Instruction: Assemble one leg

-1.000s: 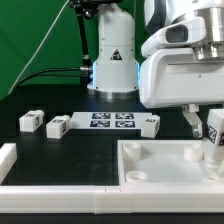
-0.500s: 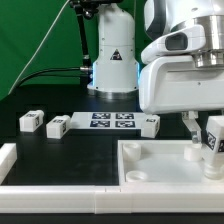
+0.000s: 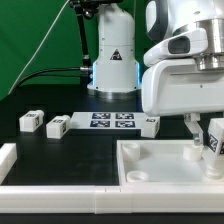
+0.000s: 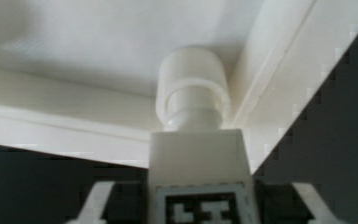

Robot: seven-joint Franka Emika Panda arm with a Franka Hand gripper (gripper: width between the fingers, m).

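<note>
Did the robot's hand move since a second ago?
Yes. The gripper, shut on the leg, has come down a little closer to the tray, which stayed put.

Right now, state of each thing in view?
tool: shut on held leg
held leg: gripped, tip at tray corner; seated or not, unclear
tray: lying flat
leftmost loose leg: lying free
middle loose leg: lying free
rightmost loose leg: lying free
marker board: flat, untouched
</note>
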